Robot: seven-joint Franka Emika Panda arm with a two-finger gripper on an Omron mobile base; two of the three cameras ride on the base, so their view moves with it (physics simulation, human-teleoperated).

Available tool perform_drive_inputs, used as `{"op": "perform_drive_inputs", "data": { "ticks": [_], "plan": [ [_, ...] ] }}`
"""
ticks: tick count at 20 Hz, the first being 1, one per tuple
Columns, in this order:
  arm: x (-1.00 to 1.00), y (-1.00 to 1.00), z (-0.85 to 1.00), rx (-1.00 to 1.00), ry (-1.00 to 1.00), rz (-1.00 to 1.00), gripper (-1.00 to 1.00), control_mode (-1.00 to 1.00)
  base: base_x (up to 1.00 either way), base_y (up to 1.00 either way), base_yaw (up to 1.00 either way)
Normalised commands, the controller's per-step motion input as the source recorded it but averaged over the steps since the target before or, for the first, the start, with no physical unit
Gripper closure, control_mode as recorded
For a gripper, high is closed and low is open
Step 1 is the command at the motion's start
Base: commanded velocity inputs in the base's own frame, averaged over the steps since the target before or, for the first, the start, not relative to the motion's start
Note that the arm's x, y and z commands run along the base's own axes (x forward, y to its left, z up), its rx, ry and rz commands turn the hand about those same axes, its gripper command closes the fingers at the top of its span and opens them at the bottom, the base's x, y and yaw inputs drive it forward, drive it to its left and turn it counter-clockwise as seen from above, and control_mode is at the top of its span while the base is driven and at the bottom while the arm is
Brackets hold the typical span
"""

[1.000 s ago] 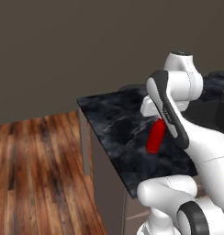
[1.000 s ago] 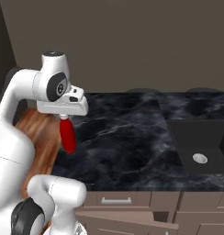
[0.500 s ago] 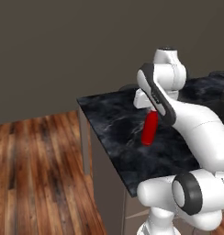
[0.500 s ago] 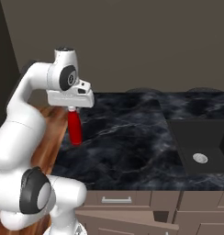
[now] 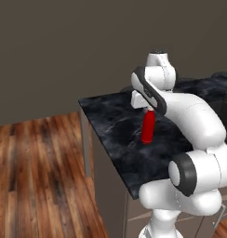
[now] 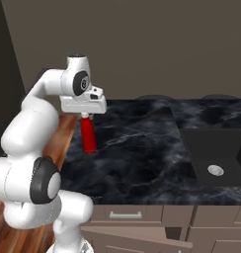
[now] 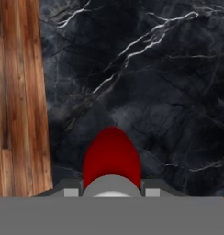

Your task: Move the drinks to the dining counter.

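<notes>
Wooden floor (image 5: pixel 36 162) lies on the left. Next comes the black stone dining counter (image 5: pixel 115 135). Above it the gripper (image 6: pixel 86 115) is squeezed tight on the top of the red bottle (image 6: pixel 88 135), which hangs straight down near the counter's left edge.

Kitchen: black marble counter (image 6: pixel 142 148), inset sink (image 6: pixel 214 158), handled drawers (image 6: pixel 125 215), wood floor (image 5: pixel 36 176).

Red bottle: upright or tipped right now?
Roughly upright. The red bottle hangs cap-up from the shut hand over the black marble counter; whether its base touches the top, cannot tell.
</notes>
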Motion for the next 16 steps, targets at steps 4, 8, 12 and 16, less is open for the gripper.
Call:
{"op": "perform_drive_inputs", "data": {
  "ticks": [4, 8, 12, 16],
  "plan": [
    [0.39, 0.0, -0.27, 0.0, 0.01, -0.02, 1.0, -1.0, 0.0, 0.0, 0.0],
    [0.39, 0.0, -0.32, 0.0, 0.03, 0.0, 1.0, -1.0, 0.0, 0.0, 0.0],
    [0.44, 0.0, -0.27, 0.0, 0.03, 0.0, 1.0, -1.0, 0.0, 0.0, 0.0],
    [0.16, 0.0, -0.27, 0.0, 0.0, 0.0, 1.0, -1.0, 0.0, 0.0, 0.0]
  ]
}}
